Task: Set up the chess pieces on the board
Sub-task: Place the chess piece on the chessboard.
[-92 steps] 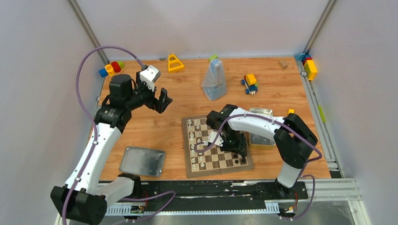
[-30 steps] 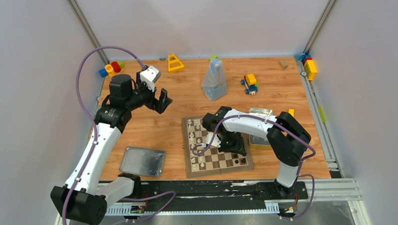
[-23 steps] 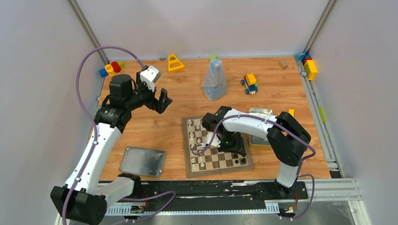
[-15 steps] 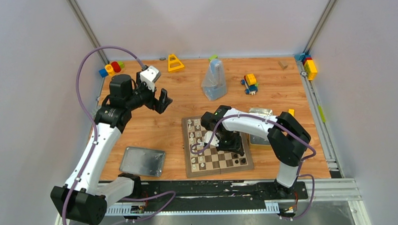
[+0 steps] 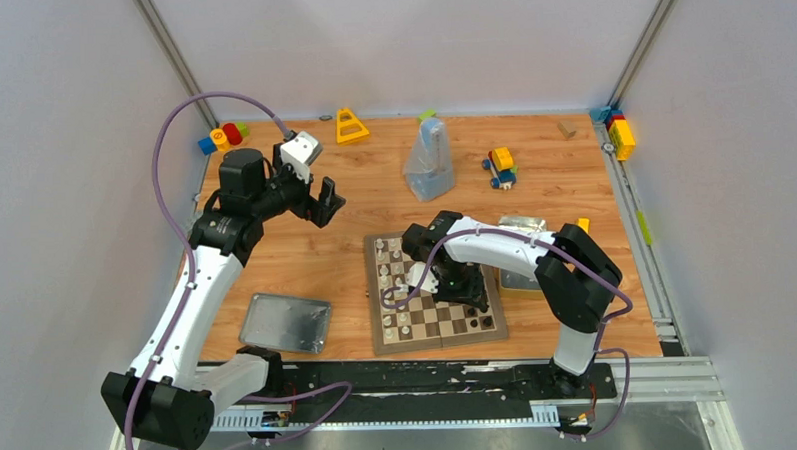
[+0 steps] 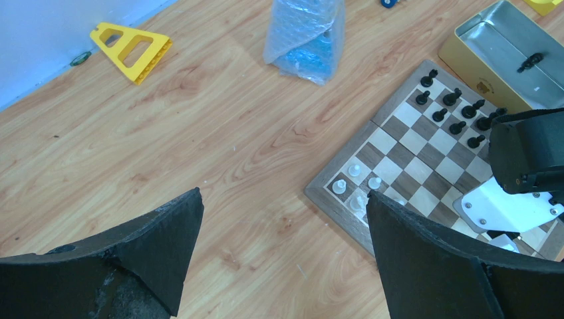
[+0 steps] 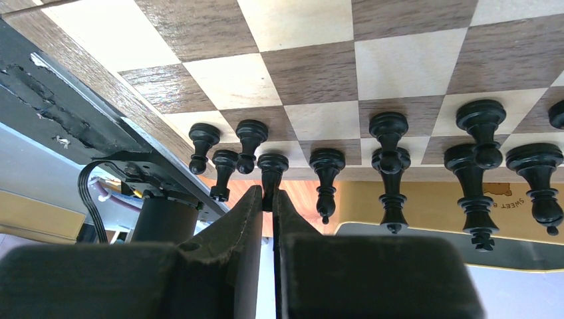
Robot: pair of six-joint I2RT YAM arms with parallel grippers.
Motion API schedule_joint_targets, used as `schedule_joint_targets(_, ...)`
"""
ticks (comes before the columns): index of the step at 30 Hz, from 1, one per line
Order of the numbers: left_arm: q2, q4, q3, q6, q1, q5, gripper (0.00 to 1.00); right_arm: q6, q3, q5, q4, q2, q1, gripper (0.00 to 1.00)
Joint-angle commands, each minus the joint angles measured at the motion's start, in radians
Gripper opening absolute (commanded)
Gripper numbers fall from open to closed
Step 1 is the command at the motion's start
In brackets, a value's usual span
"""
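Pinching a black knight (image 7: 272,166) by its head with the right claw (image 7: 267,199), likely for seating it upright in the black row along the right edge of the board (image 5: 443,321), beside the tin (image 6: 469,66). Hovering left claw (image 6: 282,212) wide open over the far-left part of the worktop (image 5: 326,258), probably for clearance.

Chequered dark brown and cream board (image 6: 425,167); black and cream-white chess pieces (image 7: 389,143); tin (image 6: 469,66) silver inside, yellow outside
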Motion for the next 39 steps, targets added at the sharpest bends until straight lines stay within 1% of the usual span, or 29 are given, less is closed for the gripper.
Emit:
schedule_joint_targets(1, -0.023, 0.018, 0.011, 0.022, 0.007, 0.012, 1.0, 0.008, 0.007, 0.001, 0.011, 0.007, 0.007, 0.09)
schedule_joint_targets(22, -0.026, 0.016, 0.008, 0.027, 0.007, 0.012, 1.0, 0.012, -0.003, 0.01, 0.021, -0.004, 0.007, 0.21)
schedule_joint_targets(25, -0.026, 0.016, 0.006, 0.027, 0.007, 0.011, 1.0, 0.014, 0.013, 0.007, 0.013, -0.017, 0.008, 0.25)
schedule_joint_targets(33, -0.028, 0.019, 0.008, 0.024, 0.007, 0.01, 1.0, 0.023, 0.079, -0.022, 0.001, -0.103, -0.001, 0.29)
schedule_joint_targets(36, -0.027, 0.019, 0.011, 0.024, 0.007, 0.011, 1.0, 0.025, 0.112, -0.07, 0.001, -0.151, -0.032, 0.32)
schedule_joint_targets(39, -0.028, 0.016, 0.014, 0.024, 0.007, 0.01, 1.0, 0.028, 0.141, -0.116, 0.004, -0.21, -0.096, 0.34)
